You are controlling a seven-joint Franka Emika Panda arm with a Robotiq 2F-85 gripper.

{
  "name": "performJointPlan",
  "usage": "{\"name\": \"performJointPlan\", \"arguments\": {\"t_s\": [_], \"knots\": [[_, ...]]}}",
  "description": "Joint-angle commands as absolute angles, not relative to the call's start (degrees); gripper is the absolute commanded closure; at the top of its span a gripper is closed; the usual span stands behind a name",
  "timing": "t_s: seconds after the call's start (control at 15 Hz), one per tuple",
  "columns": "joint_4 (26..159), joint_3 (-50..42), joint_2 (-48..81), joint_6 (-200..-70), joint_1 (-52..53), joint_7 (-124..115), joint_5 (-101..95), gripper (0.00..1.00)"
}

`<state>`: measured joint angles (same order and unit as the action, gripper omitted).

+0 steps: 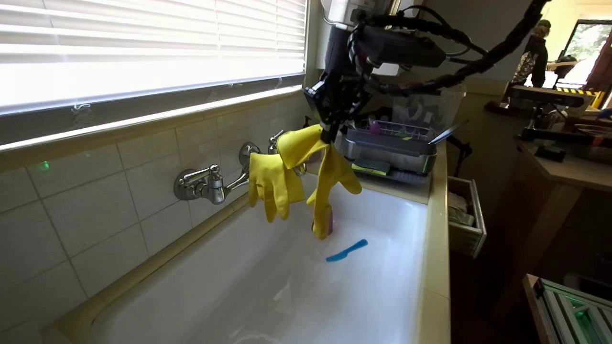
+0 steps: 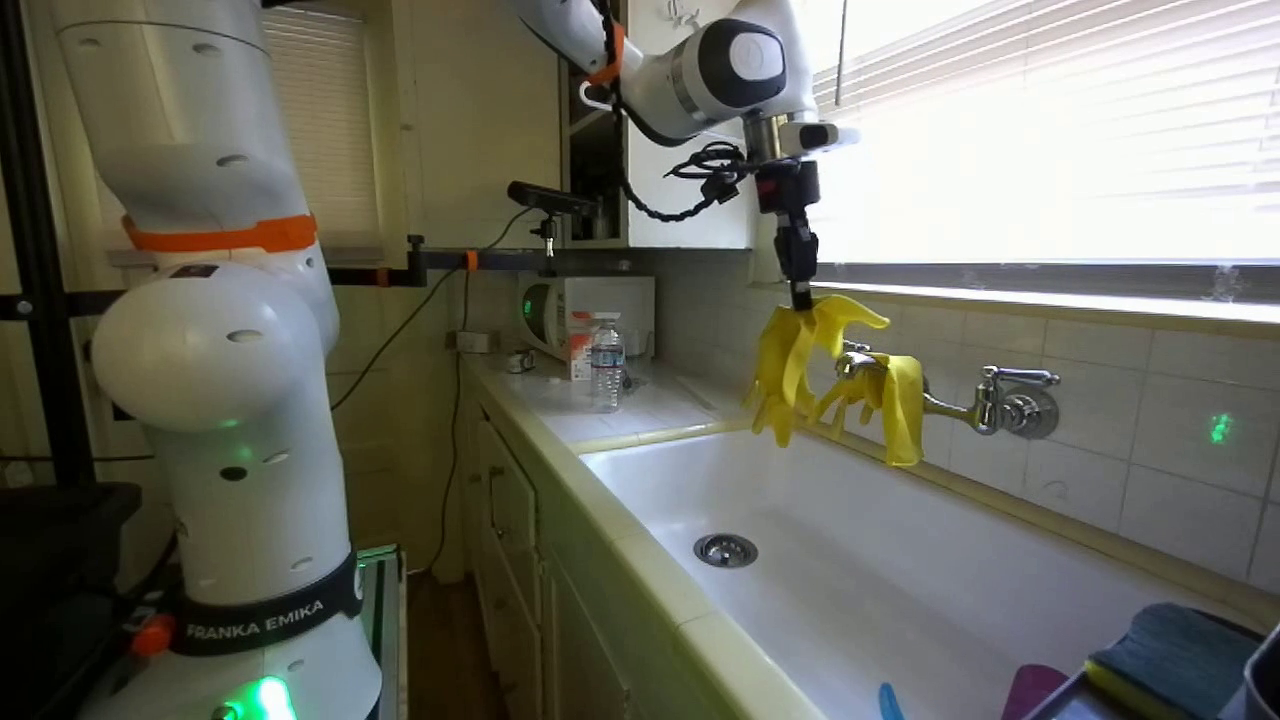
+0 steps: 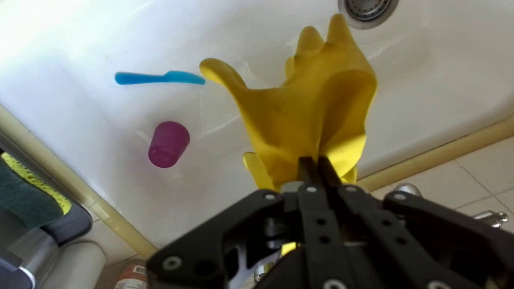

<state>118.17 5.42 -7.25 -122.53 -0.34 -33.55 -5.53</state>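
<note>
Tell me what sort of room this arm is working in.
Most likely a kitchen, perhaps a home's: there is a long white sink, a microwave on the tiled counter, and a sponge near the sink.

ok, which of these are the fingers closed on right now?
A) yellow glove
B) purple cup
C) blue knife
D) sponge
A: in the wrist view the fingers pinch the yellow glove, while the blue knife and purple cup lie apart from them in the sink, and the sponge sits beyond its edge.
</note>
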Motion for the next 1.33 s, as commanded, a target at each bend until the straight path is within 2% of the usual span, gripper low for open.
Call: {"name": "performJointPlan", "arguments": {"t_s": [0.0, 0.4, 1.27], "knots": [[115.29, 5.54, -4.73, -124.88, 0.51, -36.89, -3.75, 0.99], [111.64, 5.09, -1.63, -129.89, 0.91, -45.3, -2.85, 0.99], [105.39, 1.99, 3.32, -131.56, 0.53, -58.82, -2.97, 0.99]]}}
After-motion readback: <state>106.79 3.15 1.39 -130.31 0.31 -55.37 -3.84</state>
